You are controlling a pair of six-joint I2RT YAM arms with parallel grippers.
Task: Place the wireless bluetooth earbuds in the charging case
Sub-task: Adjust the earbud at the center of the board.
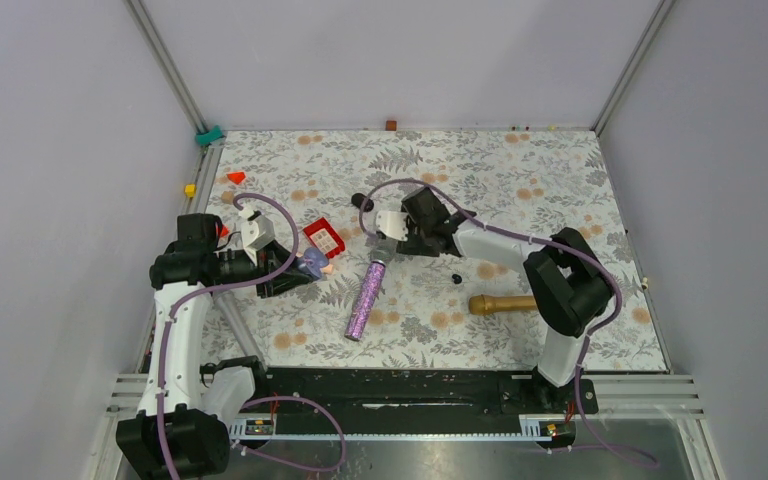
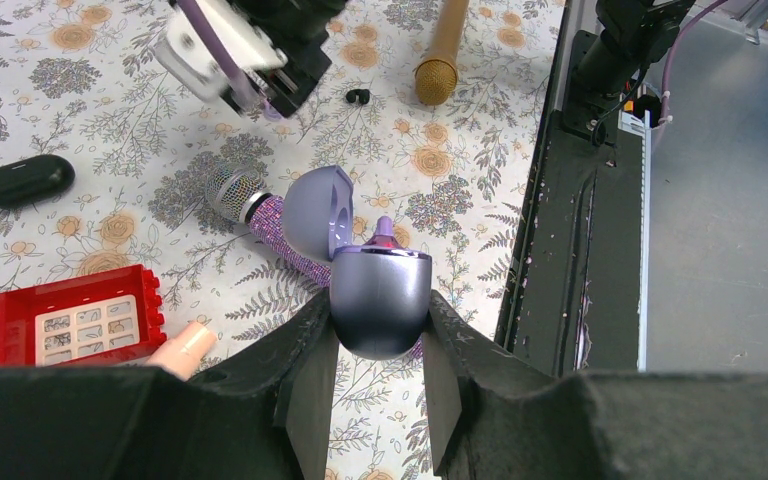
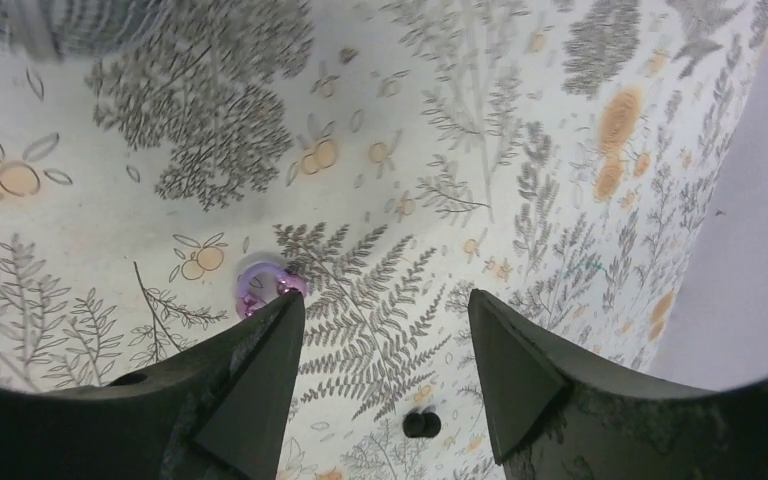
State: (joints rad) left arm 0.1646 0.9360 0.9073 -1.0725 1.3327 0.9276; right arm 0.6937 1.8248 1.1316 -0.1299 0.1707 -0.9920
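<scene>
Hovering wide-open, right gripper [image 3: 385, 300]; tiny glossy purple earbud [image 3: 265, 288] beside one fingertip: likely light, slippery; pinch rounded body. Left gripper [image 2: 380, 305] clamps lavender egg-shaped charging case [image 2: 380, 290].

- The floral tablecloth [image 1: 520, 170] was lit brightly and evenly from above in the top view, and only soft, short shadows were cast on it.
- The frame posts [image 1: 165, 65] were splayed outward toward the upper corners by the wide lens.
- In the left wrist view, the cloth was rendered sharply, and a pale band of glare was thrown across the rim of the glossy charging case [image 2: 380, 290].
- The fingers [image 2: 305, 390] of the left gripper [image 2: 378, 305] were left nearly black, with little detail kept.
- In the right wrist view, a meshed grey shape [image 3: 80, 25] at the upper left was badly blurred.
- The fingers [image 3: 250, 390] of the right gripper [image 3: 385, 298] were likewise underexposed.
</scene>
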